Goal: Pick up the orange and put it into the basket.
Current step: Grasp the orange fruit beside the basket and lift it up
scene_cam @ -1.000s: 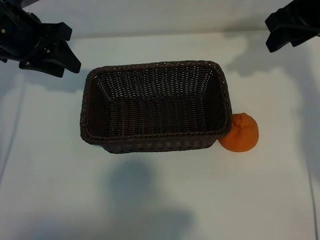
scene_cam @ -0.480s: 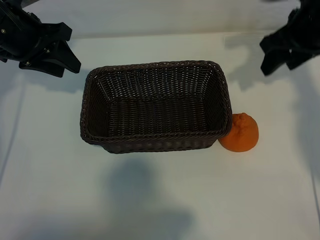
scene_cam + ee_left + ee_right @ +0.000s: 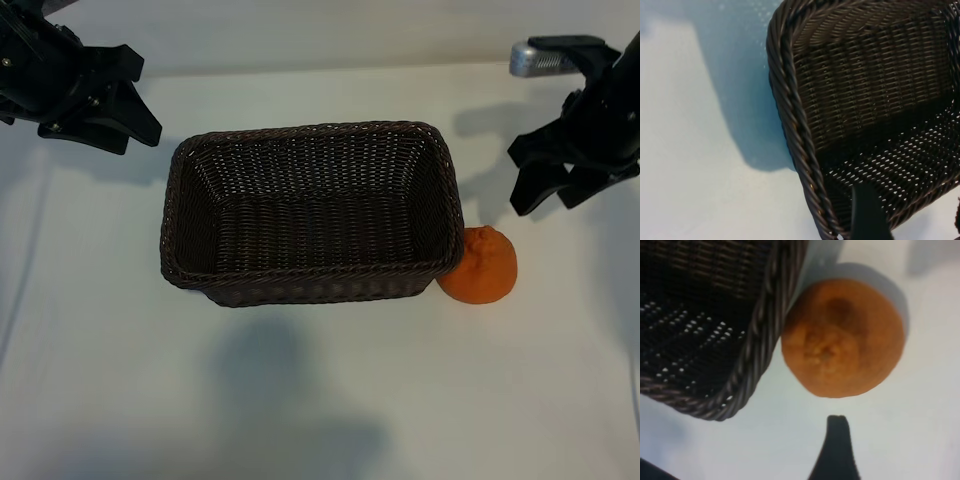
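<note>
The orange [image 3: 479,265] rests on the white table, touching the right front corner of the dark woven basket [image 3: 311,272]. The basket holds nothing. My right gripper [image 3: 547,202] hovers open just behind and to the right of the orange, apart from it. In the right wrist view the orange [image 3: 842,337] lies beyond one dark finger [image 3: 838,450], beside the basket's braided rim [image 3: 761,340]. My left gripper [image 3: 135,140] is parked open off the basket's back left corner; its wrist view shows the basket rim [image 3: 790,100] and one finger [image 3: 867,215].
The white table [image 3: 320,400] stretches in front of the basket and to the right of the orange. A silver part of the right arm [image 3: 535,58] shows near the back edge.
My right gripper has come forward and down from the back right corner toward the orange. The left arm, basket and orange have not moved.
</note>
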Robot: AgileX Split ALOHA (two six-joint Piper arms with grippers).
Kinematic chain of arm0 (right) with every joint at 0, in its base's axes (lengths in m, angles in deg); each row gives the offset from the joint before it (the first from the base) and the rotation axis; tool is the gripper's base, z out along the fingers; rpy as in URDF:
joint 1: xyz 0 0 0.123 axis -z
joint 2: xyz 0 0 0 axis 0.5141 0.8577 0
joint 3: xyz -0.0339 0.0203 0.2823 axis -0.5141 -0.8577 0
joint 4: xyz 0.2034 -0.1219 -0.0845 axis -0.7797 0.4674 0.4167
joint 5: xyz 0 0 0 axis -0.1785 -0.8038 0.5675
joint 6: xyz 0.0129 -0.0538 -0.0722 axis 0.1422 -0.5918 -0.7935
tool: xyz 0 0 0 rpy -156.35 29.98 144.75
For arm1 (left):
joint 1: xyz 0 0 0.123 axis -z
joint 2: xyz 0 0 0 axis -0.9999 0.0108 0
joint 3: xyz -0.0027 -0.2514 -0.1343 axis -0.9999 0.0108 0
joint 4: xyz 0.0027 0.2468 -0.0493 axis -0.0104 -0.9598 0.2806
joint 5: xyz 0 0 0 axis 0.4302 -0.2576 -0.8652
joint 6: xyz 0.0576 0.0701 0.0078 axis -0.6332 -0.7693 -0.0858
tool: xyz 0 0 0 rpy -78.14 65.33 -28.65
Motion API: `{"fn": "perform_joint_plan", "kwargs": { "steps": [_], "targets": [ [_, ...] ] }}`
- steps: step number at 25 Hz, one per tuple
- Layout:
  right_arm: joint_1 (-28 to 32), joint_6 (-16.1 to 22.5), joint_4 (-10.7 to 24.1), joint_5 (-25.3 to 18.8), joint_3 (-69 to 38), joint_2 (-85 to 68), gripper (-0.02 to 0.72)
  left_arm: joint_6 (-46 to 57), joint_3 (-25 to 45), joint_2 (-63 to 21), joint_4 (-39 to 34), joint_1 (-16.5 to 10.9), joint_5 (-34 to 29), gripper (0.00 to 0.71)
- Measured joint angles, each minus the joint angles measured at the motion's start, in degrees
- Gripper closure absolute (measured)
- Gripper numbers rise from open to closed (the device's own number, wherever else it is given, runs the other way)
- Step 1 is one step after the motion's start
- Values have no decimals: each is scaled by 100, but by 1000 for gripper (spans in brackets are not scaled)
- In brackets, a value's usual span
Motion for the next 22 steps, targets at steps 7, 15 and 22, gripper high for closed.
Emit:
{"fn": "perform_joint_plan", "kwargs": {
  "steps": [7, 15, 22],
  "targets": [
    [-84, -4, -158, 272, -126, 15, 137, 0, 0, 0, 0, 0, 0, 252],
    [-329, 53, 93, 425, -132, 15, 137, 0, 0, 0, 0, 0, 0, 252],
    [-329, 104, 163, 481, -132, 66, 137, 6, 0, 0, 0, 0, 0, 252]
  ]
}}
